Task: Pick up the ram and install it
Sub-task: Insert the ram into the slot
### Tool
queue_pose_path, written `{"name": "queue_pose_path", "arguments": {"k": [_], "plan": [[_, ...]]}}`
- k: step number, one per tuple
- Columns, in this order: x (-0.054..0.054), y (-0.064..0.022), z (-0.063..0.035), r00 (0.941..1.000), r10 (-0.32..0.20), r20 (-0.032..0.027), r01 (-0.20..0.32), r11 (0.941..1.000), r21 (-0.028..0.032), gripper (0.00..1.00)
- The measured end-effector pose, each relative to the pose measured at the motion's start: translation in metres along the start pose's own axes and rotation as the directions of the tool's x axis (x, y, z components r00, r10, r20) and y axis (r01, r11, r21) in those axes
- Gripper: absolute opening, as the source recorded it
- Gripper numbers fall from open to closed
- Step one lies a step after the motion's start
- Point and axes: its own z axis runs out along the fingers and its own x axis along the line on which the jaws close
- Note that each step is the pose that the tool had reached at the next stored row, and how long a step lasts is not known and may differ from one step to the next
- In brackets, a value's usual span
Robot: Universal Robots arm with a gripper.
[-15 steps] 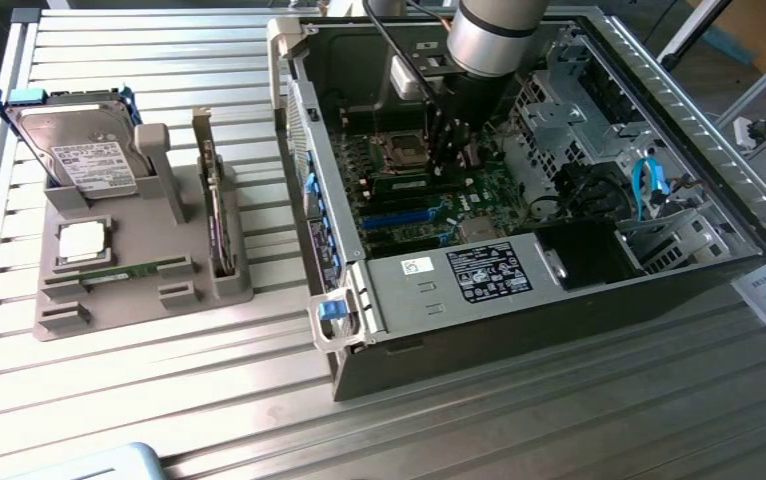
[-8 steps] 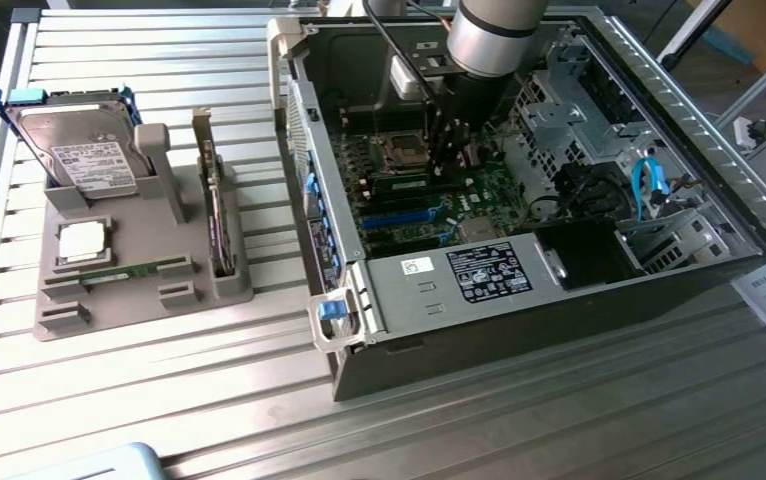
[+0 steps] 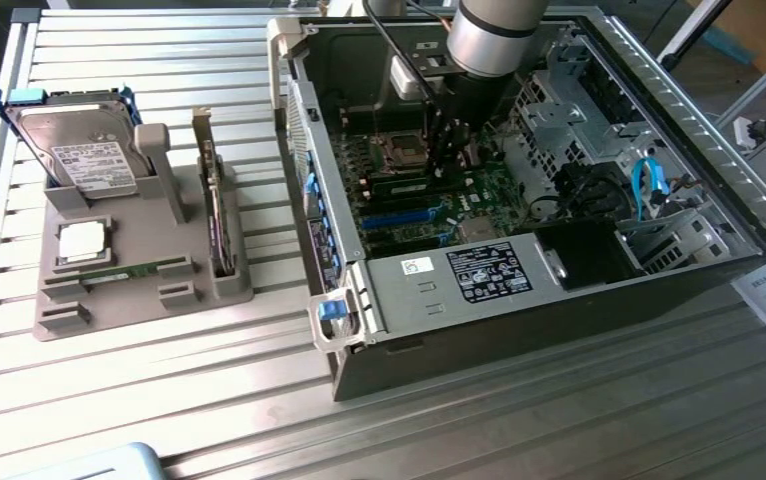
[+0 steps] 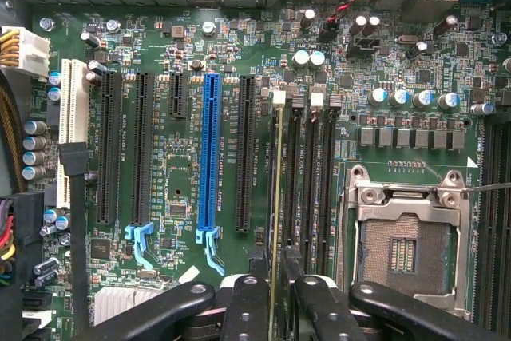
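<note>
On the exterior view, I see the gripper (image 3: 447,160) down inside the open case (image 3: 677,100), at the exterior view's right. On the wrist view, the ram (image 4: 276,189) stands on edge along a memory slot near the processor socket (image 4: 403,249), with the jaws either side. I cannot tell whether they are gripping or have released.

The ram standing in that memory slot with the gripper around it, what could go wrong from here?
1. The ram stands edge-on in its slot, but whether it is fully seated is not visible; it might tilt or lift.
2. The gripper straddles the ram's end, so a skewed withdrawal could drag it.
3. The open processor socket lies right beside the memory slots; a sideways slip might hit its contacts.
</note>
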Motion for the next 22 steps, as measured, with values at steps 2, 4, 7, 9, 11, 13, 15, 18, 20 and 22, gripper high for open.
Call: {"name": "queue_pose_path", "arguments": {"k": [2,4,7,9,11,13,15,18,20,22], "plan": [[0.0,0.0,0.0,1.0,0.0,0.0,0.0,1.0,0.0,0.21],[0.0,0.0,-0.0006,1.0,0.0,-0.0001,0.0,1.0,0.0,0.21],[0.0,0.0002,-0.0077,1.0,0.0,0.0,0.0,1.0,0.0001,0.21],[0.001,0.0006,-0.0195,1.0,0.0,-0.0001,0.0,1.0,0.0,0.21],[0.001,0.001,-0.0312,1.0,0.0,0.0,0.0,1.0,0.0,0.21],[0.002,0.0015,-0.0472,1.0,0.0,-0.0002,0.0,1.0,0.0,0.21],[0.002,0.0019,-0.0563,1.0,0.0,-0.0002,0.0,1.0,0.0,0.21],[0.002,0.002,-0.0622,1.0,0.0,0.0,0.0,1.0,0.0001,0.21],[0.002,0.002,-0.0623,1.0,0.0,0.0,0.0,1.0,0.0,0.21],[0.002,0.002,-0.0623,1.0,0.0,-0.0001,0.0,1.0,0.0,0.2]]}}
